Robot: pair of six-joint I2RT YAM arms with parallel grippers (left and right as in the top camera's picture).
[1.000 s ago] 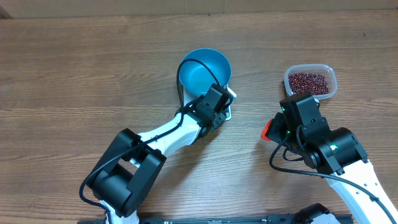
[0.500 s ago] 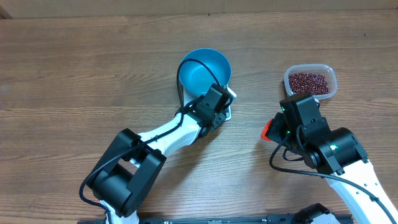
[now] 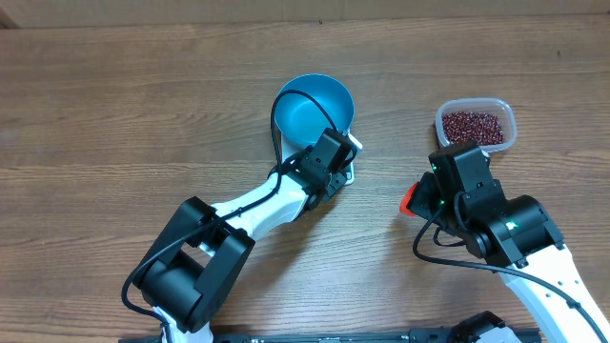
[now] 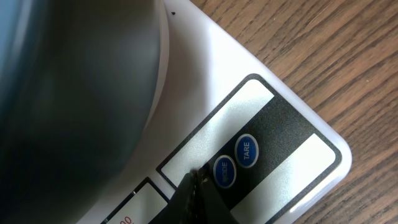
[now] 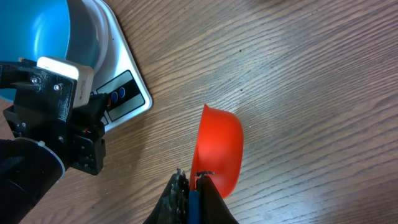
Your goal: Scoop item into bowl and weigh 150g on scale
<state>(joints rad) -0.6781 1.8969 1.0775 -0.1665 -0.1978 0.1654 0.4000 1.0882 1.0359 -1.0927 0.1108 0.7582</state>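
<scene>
Resting shut, left fingers meet the scale beside its MODE button; the bowl sits on it. Right fingers grip a scoop over the desk; beans fill a tub.

The bowl stands on the scale, a little behind the middle of the table. The panel end of the scale comes out from under the bowl toward the front right, with the left gripper over it. The container with the beans in it sits further right. Between them, nearer the front edge, is the scoop, in the right gripper.
</scene>
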